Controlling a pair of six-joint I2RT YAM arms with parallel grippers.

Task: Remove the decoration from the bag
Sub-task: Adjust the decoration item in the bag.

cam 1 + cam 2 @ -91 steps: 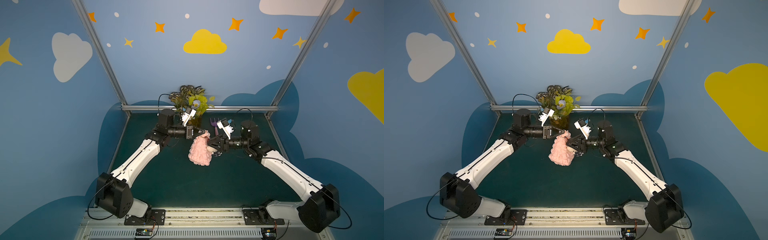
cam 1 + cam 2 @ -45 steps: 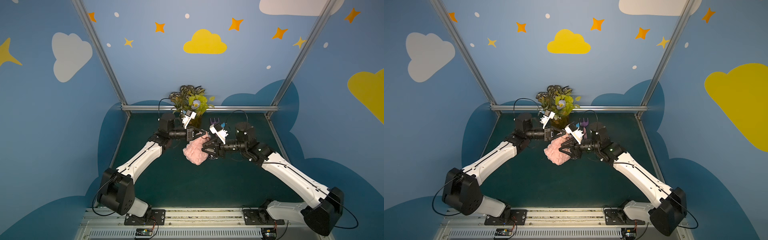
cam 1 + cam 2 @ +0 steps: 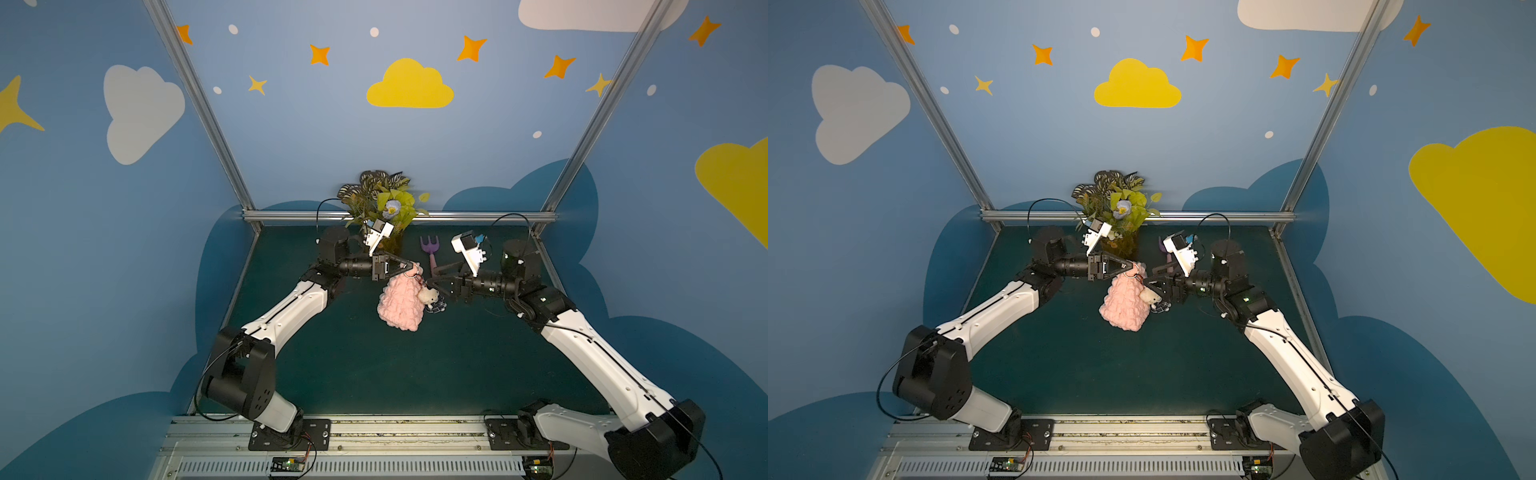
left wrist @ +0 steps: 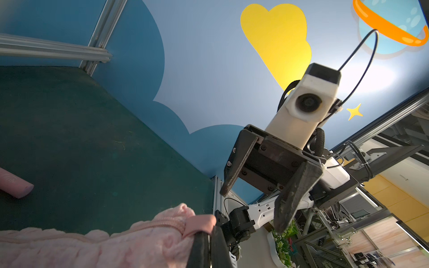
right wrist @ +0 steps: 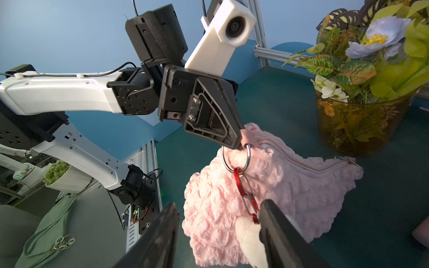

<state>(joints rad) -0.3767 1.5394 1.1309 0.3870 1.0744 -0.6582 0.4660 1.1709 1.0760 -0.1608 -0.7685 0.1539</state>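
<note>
The pink quilted bag (image 3: 399,303) (image 3: 1125,305) hangs from my left gripper (image 3: 411,266) (image 3: 1133,264), which is shut on the pink tab at its top corner (image 4: 202,220). A silver ring (image 5: 235,157) and a red clip (image 5: 246,195) link that corner to the decoration (image 3: 430,297) (image 3: 1149,296), a cream plush figure with a dark lower part. It dangles against the bag's right side. My right gripper (image 3: 432,278) (image 5: 219,206) is open, its fingers spread on either side of the decoration (image 5: 249,234). One finger (image 5: 274,220) lies right beside the plush.
A vase of artificial flowers (image 3: 384,208) (image 5: 362,120) stands at the back, just behind the left wrist. A purple-and-pink toy garden fork (image 3: 430,245) lies behind the right gripper. Metal frame rails (image 3: 399,215) and blue walls close in the green mat (image 3: 374,365).
My right gripper has drawn back to the right and opened wider. The bag still hangs from the left gripper, and the decoration now shows beside it.
</note>
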